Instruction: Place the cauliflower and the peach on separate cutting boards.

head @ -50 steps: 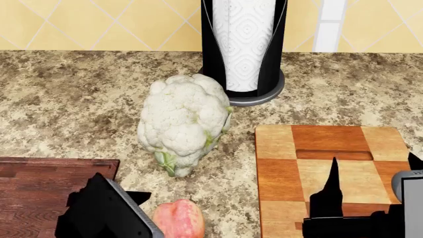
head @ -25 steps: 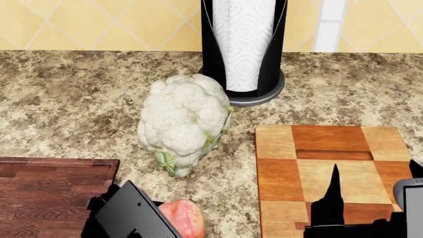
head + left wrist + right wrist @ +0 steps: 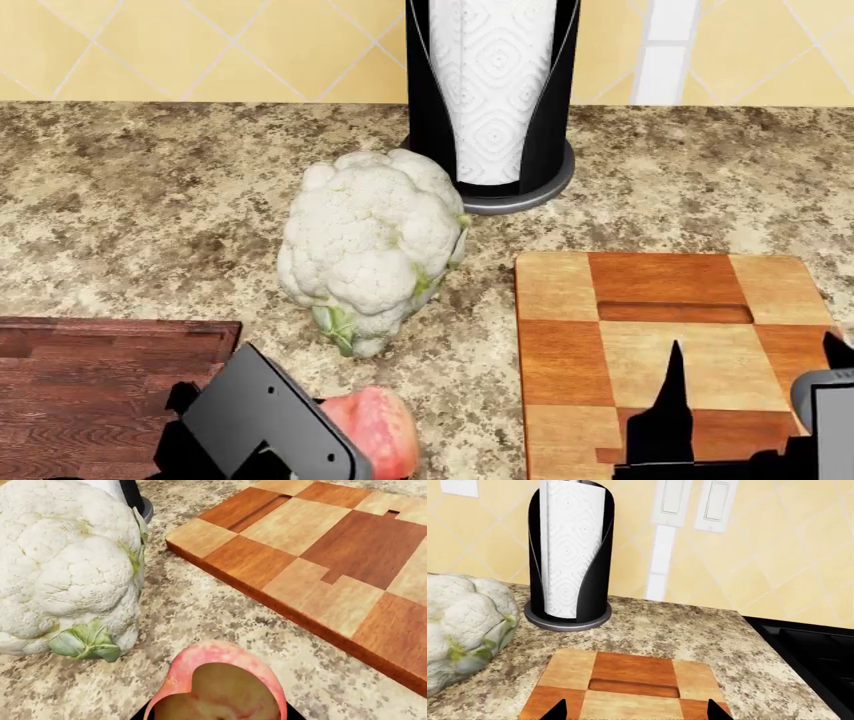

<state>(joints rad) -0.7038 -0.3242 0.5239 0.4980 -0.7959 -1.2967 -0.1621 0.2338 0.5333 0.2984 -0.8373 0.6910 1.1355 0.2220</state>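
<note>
Here the peach (image 3: 371,432), just in front of the cauliflower (image 3: 370,245) on the granite table (image 3: 147,200), sits in the left pincer (image 3: 287,440), which is closed on it. Soft, rounded and easily bruised, it likely needs gentle pressure across its widest part.

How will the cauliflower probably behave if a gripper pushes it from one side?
The cauliflower looks rounded and rests on the counter on a narrow leafy base, so it may roll or tip. Its bumpy surface probably grips well, though florets might crumble.
</note>
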